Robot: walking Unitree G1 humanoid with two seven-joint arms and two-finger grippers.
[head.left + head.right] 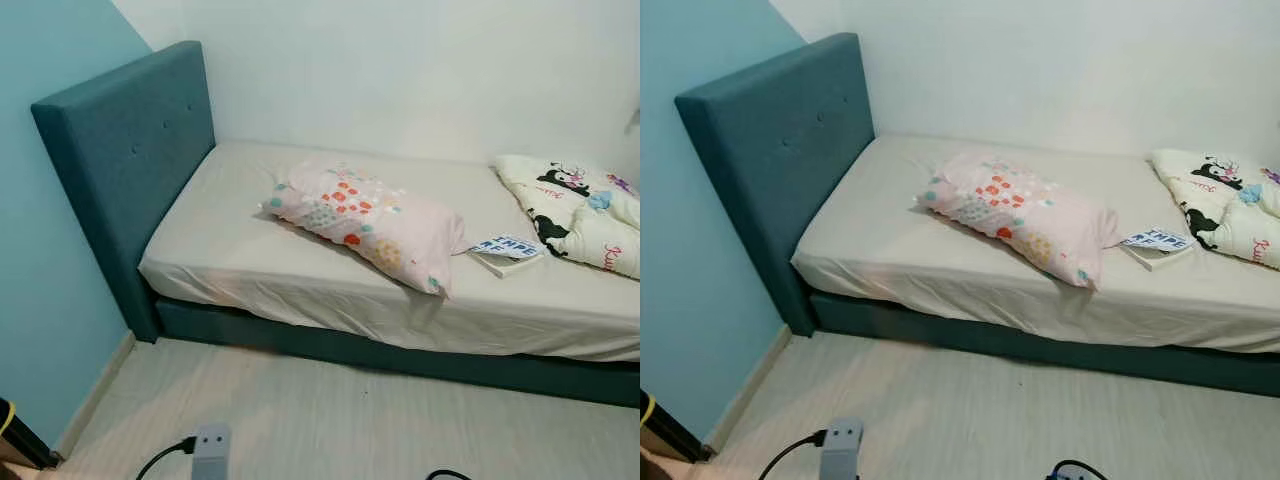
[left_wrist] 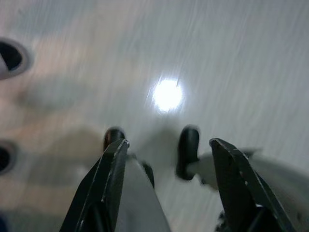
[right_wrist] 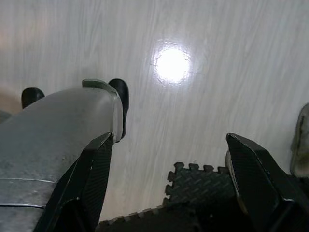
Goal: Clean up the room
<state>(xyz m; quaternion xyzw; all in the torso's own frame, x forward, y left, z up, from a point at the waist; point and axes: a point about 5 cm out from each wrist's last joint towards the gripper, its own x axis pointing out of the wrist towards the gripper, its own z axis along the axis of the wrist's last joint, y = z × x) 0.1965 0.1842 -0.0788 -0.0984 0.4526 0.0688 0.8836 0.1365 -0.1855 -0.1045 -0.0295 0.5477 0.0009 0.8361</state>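
one bed (image 1: pixel 240 250) with teal headboard (image 1: pixel 130 150) against the blue wall, beige sheet on. on it: one pink patterned pillow (image 1: pixel 365 222) lying mid-mattress at an angle, one book (image 1: pixel 506 252) just beside the pillow's far-right end near the front edge, one white cartoon-print quilt (image 1: pixel 580 210) bunched at the right end. above the pale wood floor (image 1: pixel 330 420): the grey end of the robot's left arm with a black cable. left gripper (image 2: pixel 166 164) hangs over the floor, fingers spread, nothing between them, view blurred. right gripper (image 3: pixel 169 169) same: fingers spread wide, empty, above the floor and one black foam mat tile (image 3: pixel 193 193).
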